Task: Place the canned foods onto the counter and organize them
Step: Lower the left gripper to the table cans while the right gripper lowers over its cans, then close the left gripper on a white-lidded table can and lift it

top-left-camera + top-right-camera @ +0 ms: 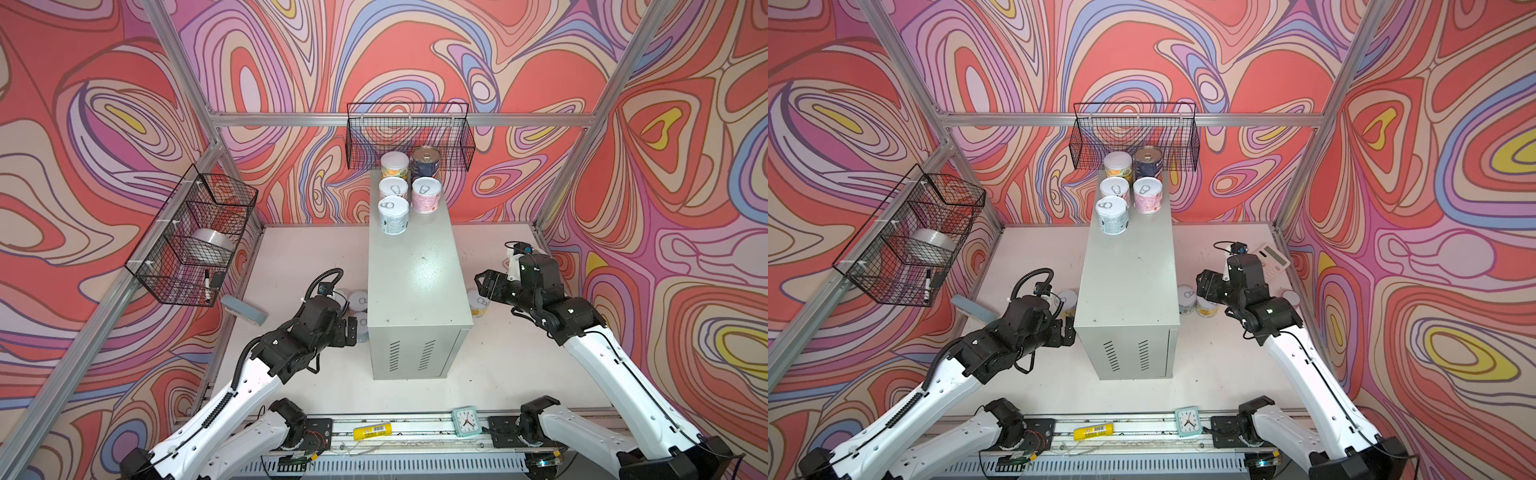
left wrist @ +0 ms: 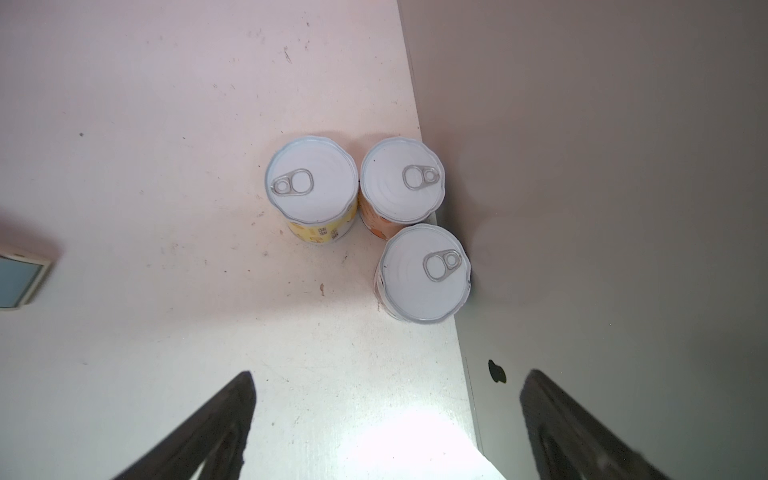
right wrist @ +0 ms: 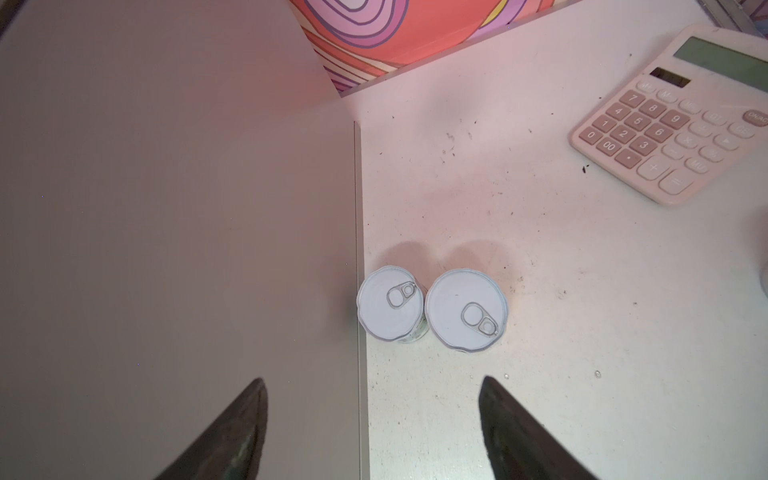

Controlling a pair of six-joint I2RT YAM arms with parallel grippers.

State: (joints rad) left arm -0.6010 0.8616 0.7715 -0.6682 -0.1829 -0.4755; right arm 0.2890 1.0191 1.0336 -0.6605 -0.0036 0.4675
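Note:
The counter (image 1: pixel 415 282) is a tall grey box in mid-table. Several canned foods stand at its far end, among them a navy tin (image 1: pixel 425 162), a white-lidded tin (image 1: pixel 394 165) and a pink tin (image 1: pixel 426 194). On the table to its left stand a yellow can (image 2: pixel 311 178), an orange can (image 2: pixel 401 180) and a third can (image 2: pixel 426 272) against the counter's wall. My left gripper (image 2: pixel 390 374) hangs open and empty above and short of them. On the counter's right stand two cans (image 3: pixel 390 303) (image 3: pixel 465 309). My right gripper (image 3: pixel 372 379) is open and empty, beside the counter's wall, above and short of them.
Black wire baskets hang on the back wall (image 1: pixel 409 137) and the left wall (image 1: pixel 191 237), the left one holding a tape roll (image 1: pixel 212 245). A pink calculator (image 3: pixel 673 120) lies at the far right. A small clock (image 1: pixel 465 420) and a yellow tube (image 1: pixel 372 430) lie on the front rail.

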